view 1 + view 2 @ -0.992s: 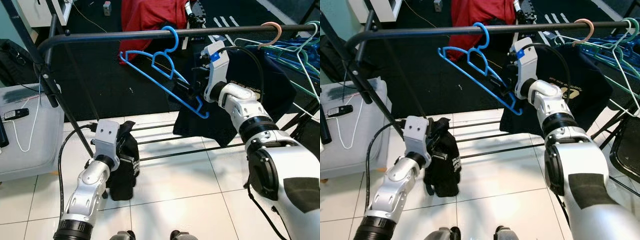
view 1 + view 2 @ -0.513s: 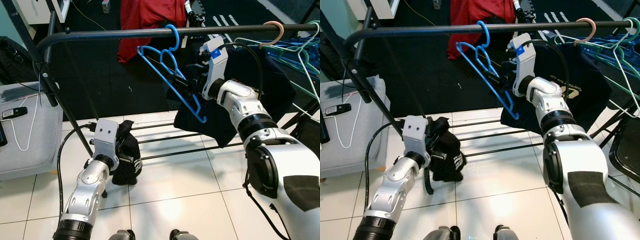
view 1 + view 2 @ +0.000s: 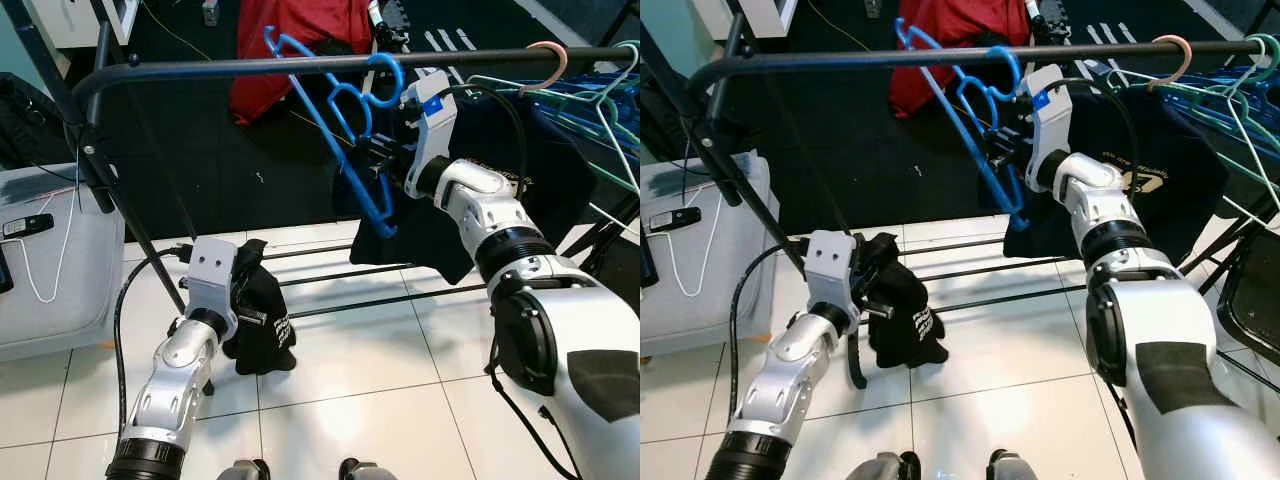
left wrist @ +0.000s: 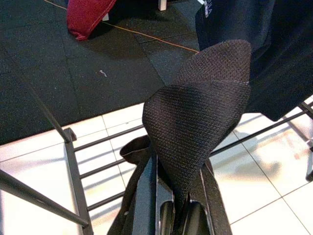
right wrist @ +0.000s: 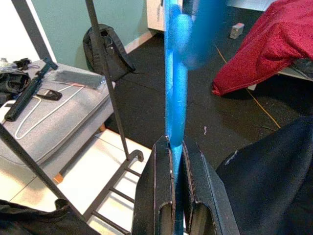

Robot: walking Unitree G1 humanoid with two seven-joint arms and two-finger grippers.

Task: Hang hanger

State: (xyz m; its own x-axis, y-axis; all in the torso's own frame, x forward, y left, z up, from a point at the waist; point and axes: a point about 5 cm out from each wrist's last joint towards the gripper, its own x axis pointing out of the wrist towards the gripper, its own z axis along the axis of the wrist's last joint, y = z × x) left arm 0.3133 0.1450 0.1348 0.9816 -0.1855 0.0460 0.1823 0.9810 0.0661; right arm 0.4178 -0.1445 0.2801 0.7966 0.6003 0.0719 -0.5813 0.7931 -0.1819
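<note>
A white tiled floor (image 3: 350,370) met a dark carpet further back, and a black clothes rail (image 3: 250,67) ran across the top of the head views, with a red cloth (image 3: 290,30) heaped on the carpet behind it. At about one o'clock from the centre, the right gripper (image 3: 365,160) was raised close under the rail, its two black fingers (image 5: 159,196) pressed together on the sloping shoulder of the blue hanger (image 3: 340,120). The hanger was tilted steeply, its long bar running from eleven o'clock down to five o'clock, and its hook (image 3: 385,80) was up at the rail. Whether the hook bore weight on the rail could not be told. Towards two o'clock, a pink hook (image 3: 548,62) and several teal hangers (image 3: 600,110) sat on the same rail, above a dark shirt (image 3: 520,170). At seven o'clock, the left gripper (image 4: 173,215) hung low over the tiles, clamped on a black garment (image 3: 262,325) that drooped beneath it. A grey box (image 3: 50,260) with a white cable stood at nine o'clock.
</note>
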